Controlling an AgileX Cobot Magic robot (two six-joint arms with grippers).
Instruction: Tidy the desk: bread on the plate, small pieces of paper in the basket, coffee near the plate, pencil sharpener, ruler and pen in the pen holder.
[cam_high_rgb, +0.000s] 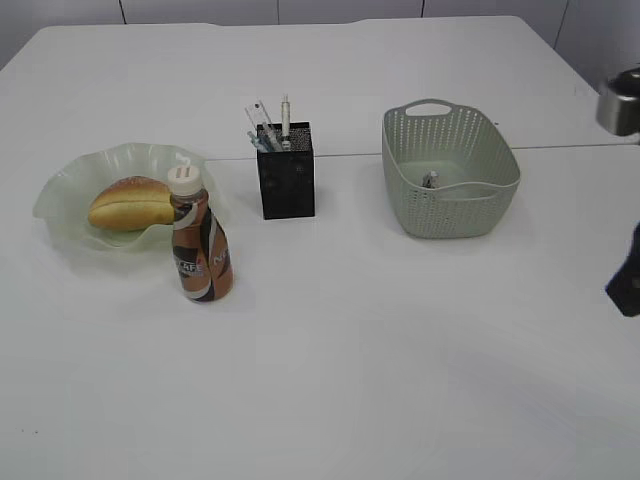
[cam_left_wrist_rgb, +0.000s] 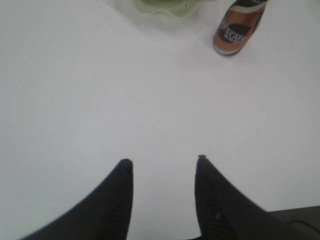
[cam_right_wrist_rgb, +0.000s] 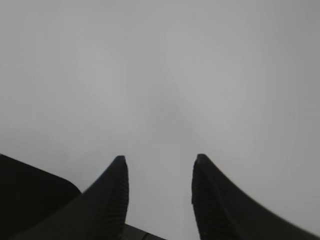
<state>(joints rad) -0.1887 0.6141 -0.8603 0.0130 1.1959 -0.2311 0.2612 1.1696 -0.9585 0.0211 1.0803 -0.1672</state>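
A plain lab or test room: a bare white table (cam_high_rgb: 400, 350) against pale wall panels (cam_high_rgb: 300, 10), with staged desk props.

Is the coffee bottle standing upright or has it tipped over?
Upright. The coffee bottle stands on its base on the table, white cap on top, just in front of the plate holding the bread.

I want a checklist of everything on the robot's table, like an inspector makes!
Surface: white table, bare in front.
Job's things: bread on the plate; coffee bottle upright beside it; pen holder holding items; basket with something small inside.
Clutter: nothing seen.
Grippers: left gripper open, empty; right gripper open, empty.
Cables: nothing seen.
Surroundings: pale wall panels behind.
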